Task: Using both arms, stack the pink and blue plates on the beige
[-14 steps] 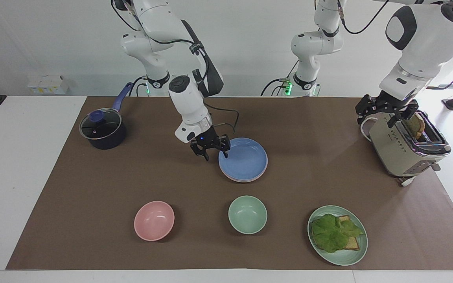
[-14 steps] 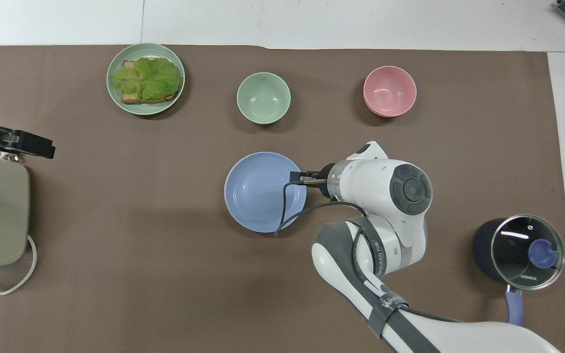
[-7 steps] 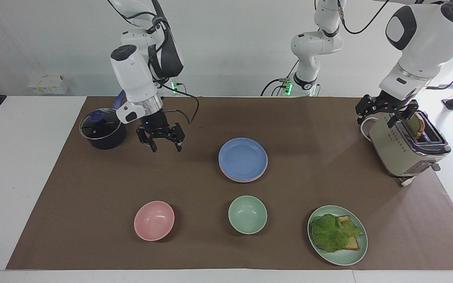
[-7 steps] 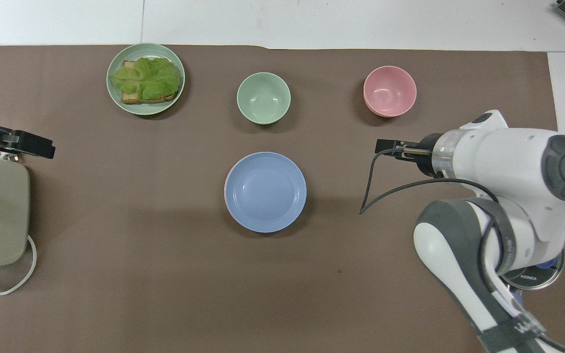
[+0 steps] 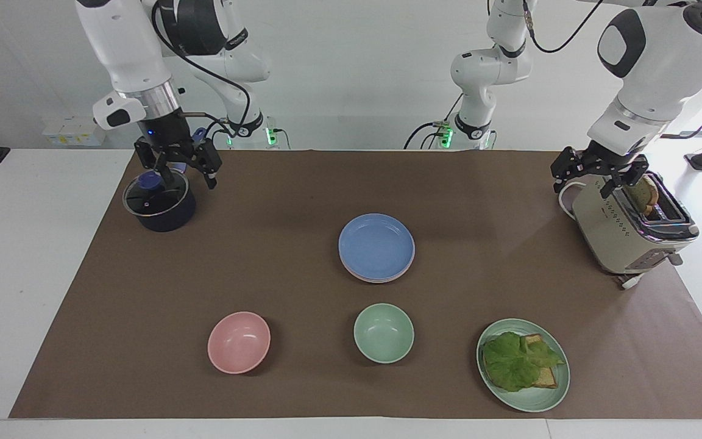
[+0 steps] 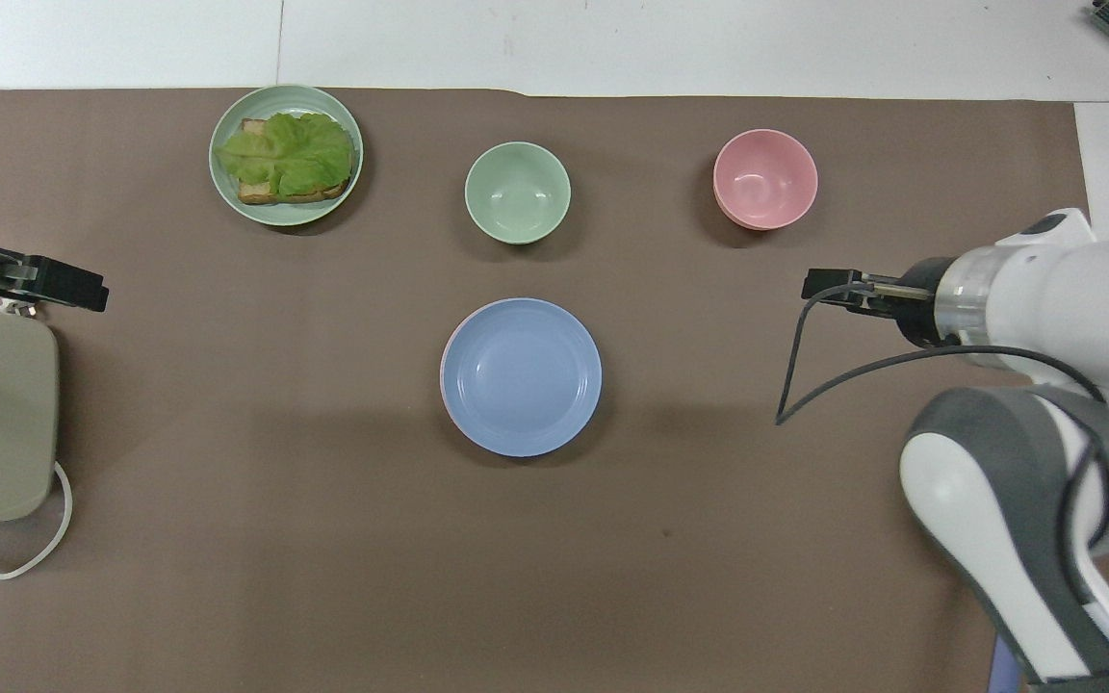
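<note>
The blue plate (image 5: 376, 245) (image 6: 521, 375) lies on top of a stack in the middle of the brown mat. A thin rim of the pink plate (image 5: 376, 279) (image 6: 444, 358) shows under it. The beige is hidden in both views. My right gripper (image 5: 185, 178) (image 6: 829, 287) hangs open and empty in the air on the dark pot's side of the mat, well away from the stack. At the left arm's end, my left gripper (image 5: 598, 177) (image 6: 54, 285) waits open and empty over the toaster (image 5: 628, 231).
A slice of toast stands in the toaster's slot. Farther from the robots than the stack sit a pink bowl (image 5: 239, 341), a green bowl (image 5: 384, 333) and a green plate (image 5: 549, 399) holding lettuce on toast. The toaster's white cord (image 6: 6, 563) loops on the mat.
My right gripper has left the blue plate's edge, risen and swung toward the right arm's end, now on the pot's side of the mat. The plates and the left arm have not moved.
</note>
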Action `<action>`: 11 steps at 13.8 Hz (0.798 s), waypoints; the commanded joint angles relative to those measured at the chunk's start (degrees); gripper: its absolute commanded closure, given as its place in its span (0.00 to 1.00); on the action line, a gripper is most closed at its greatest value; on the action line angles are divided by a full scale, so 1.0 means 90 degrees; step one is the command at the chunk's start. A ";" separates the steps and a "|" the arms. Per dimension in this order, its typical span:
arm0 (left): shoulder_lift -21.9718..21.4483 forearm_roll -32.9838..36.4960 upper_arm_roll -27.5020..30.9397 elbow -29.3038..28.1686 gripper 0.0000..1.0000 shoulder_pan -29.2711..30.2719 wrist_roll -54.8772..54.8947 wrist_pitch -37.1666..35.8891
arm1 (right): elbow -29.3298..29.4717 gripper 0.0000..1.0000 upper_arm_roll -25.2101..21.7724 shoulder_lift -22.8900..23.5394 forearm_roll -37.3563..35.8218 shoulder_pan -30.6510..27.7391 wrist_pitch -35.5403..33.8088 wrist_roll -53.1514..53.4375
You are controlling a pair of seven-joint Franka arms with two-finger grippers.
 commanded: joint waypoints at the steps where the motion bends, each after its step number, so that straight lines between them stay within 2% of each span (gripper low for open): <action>1: -0.0024 0.0090 -0.0021 0.0002 0.00 0.0031 0.0062 -0.0086 | 0.0954 0.00 0.0095 0.0396 -0.0285 -0.0066 -0.0774 -0.0145; 4: -0.0024 0.0090 -0.0021 0.0002 0.00 0.0031 0.0062 -0.0086 | 0.1765 0.00 0.0105 0.0816 -0.0382 -0.0017 -0.1616 -0.0145; 11: -0.0024 0.0090 -0.0021 0.0002 0.00 0.0031 0.0062 -0.0086 | 0.1632 0.00 0.0076 0.0730 -0.0216 -0.0066 -0.1763 -0.0466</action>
